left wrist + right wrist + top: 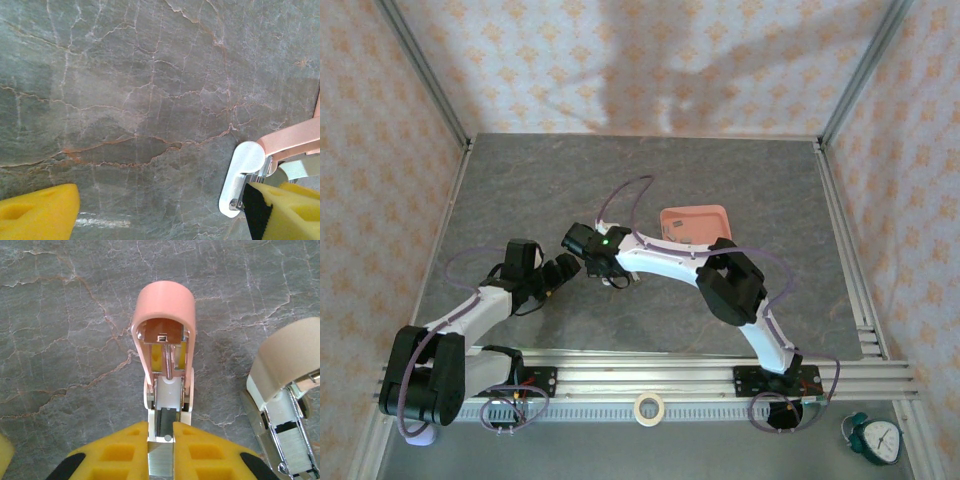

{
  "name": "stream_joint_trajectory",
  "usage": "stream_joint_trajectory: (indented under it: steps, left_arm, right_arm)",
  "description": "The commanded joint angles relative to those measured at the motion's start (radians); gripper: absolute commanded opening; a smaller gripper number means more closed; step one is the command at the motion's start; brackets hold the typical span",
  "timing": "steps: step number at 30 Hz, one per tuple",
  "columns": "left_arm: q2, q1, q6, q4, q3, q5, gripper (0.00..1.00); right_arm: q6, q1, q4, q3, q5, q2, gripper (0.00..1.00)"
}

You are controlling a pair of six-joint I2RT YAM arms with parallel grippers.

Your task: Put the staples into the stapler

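The stapler (165,385) lies open on the table, its pink lid (162,305) swung up and its white base (240,175) flat, with the loading channel (165,417) bare. My right gripper (162,452) is shut on a short metal strip of staples (162,462). The strip's front end is at the near mouth of the channel. My left gripper (160,220) stands open just left of the stapler, and its right finger (285,210) is close to the white base. In the top view both grippers (558,272) (610,270) meet at the table's middle.
A pink shallow tray (695,222) lies behind the right arm. A cream and metal object (285,385), like another open stapler, sits right of the stapler. A tape roll (649,408) and a clock (880,438) rest beyond the near rail.
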State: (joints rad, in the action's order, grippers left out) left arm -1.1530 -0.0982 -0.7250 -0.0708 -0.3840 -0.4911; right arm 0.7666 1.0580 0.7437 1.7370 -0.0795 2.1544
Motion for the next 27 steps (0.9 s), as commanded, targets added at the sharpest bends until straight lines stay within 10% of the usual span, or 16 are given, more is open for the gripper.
stream_joint_trajectory:
  steps: [1,27]
  left_arm:
    - [-0.007,-0.006,0.021,-0.006,-0.007,-0.009,0.86]
    - [-0.004,-0.007,0.023,-0.005,-0.004,-0.009,0.86]
  right_arm:
    - [0.022,0.004,0.027,-0.017,-0.031,0.018,0.16]
    - [0.018,0.005,0.035,-0.012,-0.059,-0.015,0.15]
